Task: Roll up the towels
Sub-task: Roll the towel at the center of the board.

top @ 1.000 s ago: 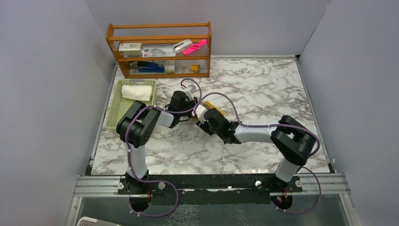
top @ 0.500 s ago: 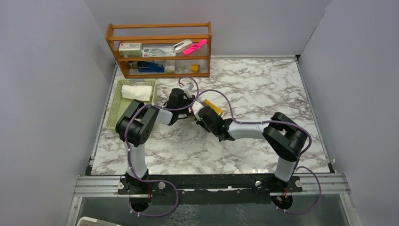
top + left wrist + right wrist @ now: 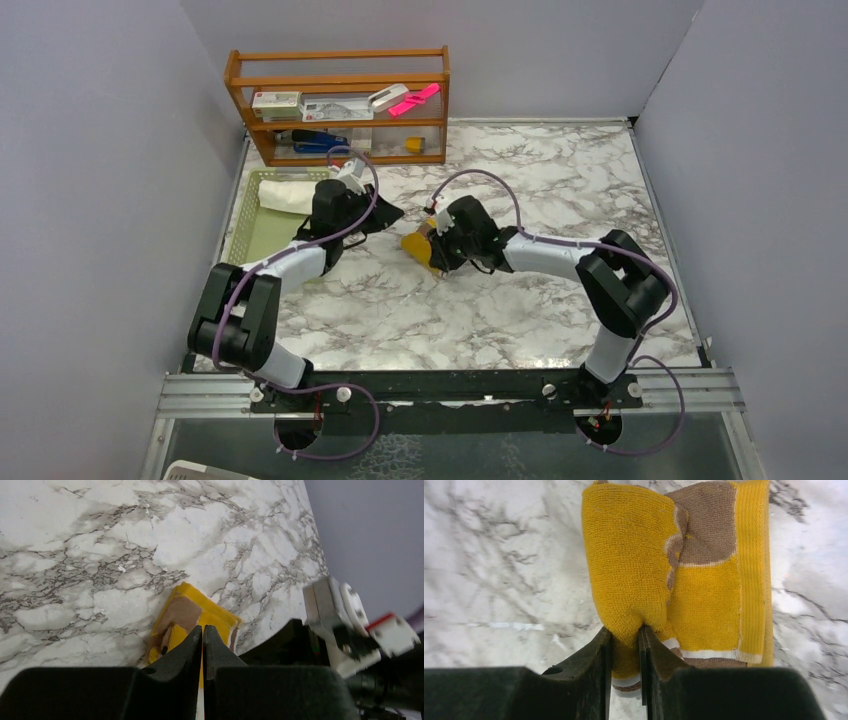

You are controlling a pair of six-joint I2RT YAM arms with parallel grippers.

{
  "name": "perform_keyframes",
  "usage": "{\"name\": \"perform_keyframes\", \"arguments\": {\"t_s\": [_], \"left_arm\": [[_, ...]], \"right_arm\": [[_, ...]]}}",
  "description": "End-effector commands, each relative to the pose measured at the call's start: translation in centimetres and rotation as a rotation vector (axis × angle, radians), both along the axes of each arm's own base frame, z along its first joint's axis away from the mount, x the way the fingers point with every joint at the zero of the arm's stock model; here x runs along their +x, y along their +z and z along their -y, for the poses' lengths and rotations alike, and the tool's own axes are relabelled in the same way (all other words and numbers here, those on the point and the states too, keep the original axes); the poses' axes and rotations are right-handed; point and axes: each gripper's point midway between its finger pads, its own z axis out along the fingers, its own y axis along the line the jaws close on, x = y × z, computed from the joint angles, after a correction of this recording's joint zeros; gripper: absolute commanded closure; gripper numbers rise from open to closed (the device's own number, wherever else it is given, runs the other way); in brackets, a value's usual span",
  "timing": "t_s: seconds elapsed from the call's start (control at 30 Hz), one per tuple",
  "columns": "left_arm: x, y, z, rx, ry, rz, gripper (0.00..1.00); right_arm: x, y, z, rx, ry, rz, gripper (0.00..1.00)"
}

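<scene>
The mustard-yellow towel lies partly rolled on the marble, its brown patch and white edging showing in the right wrist view. My right gripper is shut on the near end of its rolled fold. My left gripper hovers just left of this towel, jaws shut with nothing between them; the towel lies just beyond its tips. The white towel lies rolled in the pale green basket at the left.
A wooden shelf with stationery stands at the back left against the wall. Grey walls close in the marble table on three sides. The right wrist and its cable show at the right of the left wrist view.
The left arm has let go and drawn back to the left, away from the yellow towel. The right gripper has closed on the towel's rolled fold and shifted slightly.
</scene>
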Motion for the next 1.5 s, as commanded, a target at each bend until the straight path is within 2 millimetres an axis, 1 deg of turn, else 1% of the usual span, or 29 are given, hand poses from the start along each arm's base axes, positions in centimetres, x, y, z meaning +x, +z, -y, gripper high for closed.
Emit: {"name": "perform_keyframes", "arguments": {"t_s": [0.0, 0.13, 0.23, 0.3, 0.43, 0.53, 0.63, 0.73, 0.8, 0.87, 0.93, 1.0, 1.07, 1.17, 1.2, 1.23, 1.3, 1.37, 1.47], "left_arm": [[-2.6, 0.0, 0.1, 0.002, -0.029, -0.009, 0.91], [-4.3, -0.3, 1.3, 0.008, -0.109, -0.006, 0.91], [-5.0, -0.9, 1.9, 0.018, -0.136, -0.011, 0.91], [-5.1, -1.2, 2.2, 0.025, -0.143, -0.016, 0.91], [-4.8, -2.0, 3.3, 0.041, -0.165, -0.020, 0.91], [-4.4, -2.9, 4.4, 0.037, -0.186, -0.030, 0.91], [-3.9, -4.1, 5.6, 0.018, -0.213, -0.054, 0.91], [-3.4, -5.7, 6.4, -0.009, -0.220, -0.092, 0.91], [-3.0, -6.3, 6.8, -0.026, -0.220, -0.108, 0.91], [-2.5, -6.9, 7.0, -0.030, -0.217, -0.120, 0.92], [-2.3, -7.6, 6.9, -0.021, -0.206, -0.128, 0.92], [-2.3, -8.2, 6.7, -0.005, -0.195, -0.134, 0.92], [-2.4, -8.9, 6.4, 0.015, -0.189, -0.144, 0.92], [-2.5, -10.1, 6.2, 0.036, -0.185, -0.169, 0.92], [-2.6, -10.4, 6.2, 0.039, -0.188, -0.175, 0.92], [-2.6, -10.6, 6.2, 0.041, -0.191, -0.180, 0.92], [-2.6, -10.9, 6.3, 0.043, -0.193, -0.189, 0.92], [-2.6, -11.1, 6.4, 0.046, -0.198, -0.191, 0.92], [-2.5, -11.4, 6.3, 0.056, -0.201, -0.197, 0.92]], "right_arm": [[-4.0, -0.3, -0.6, 0.128, 0.048, -0.394, 0.88], [-3.8, 0.4, -1.1, 0.248, 0.046, -0.562, 0.89], [-3.0, 0.4, -0.5, 0.321, 0.016, -0.646, 0.89], [-2.3, -0.2, 0.3, 0.344, -0.017, -0.692, 0.89], [-1.7, -1.9, 1.2, 0.414, -0.031, -0.804, 0.89], [-1.5, -2.6, 1.3, 0.467, -0.031, -0.860, 0.89], [-1.0, -2.9, 1.2, 0.468, -0.037, -0.867, 0.89], [-0.9, -2.9, 1.0, 0.470, -0.035, -0.868, 0.89], [-0.9, -3.1, 1.1, 0.466, -0.034, -0.875, 0.88], [-0.9, -3.4, 1.3, 0.447, -0.043, -0.868, 0.85], [-0.4, -3.6, 1.7, 0.407, -0.067, -0.821, 0.76], [0.8, -3.0, 2.4, 0.363, -0.095, -0.706, 0.72], [2.8, -1.6, 3.8, 0.299, -0.160, -0.536, 0.71], [5.3, 1.9, 5.9, 0.215, -0.238, -0.248, 0.69], [5.5, 3.6, 6.3, 0.198, -0.247, -0.148, 0.67], [5.7, 4.6, 6.6, 0.164, -0.252, -0.057, 0.65], [5.2, 6.5, 6.1, 0.099, -0.223, 0.100, 0.60], [4.3, 6.8, 5.0, 0.024, -0.173, 0.197, 0.58], [3.1, 5.7, 3.7, -0.089, -0.117, 0.266, 0.58]]}}
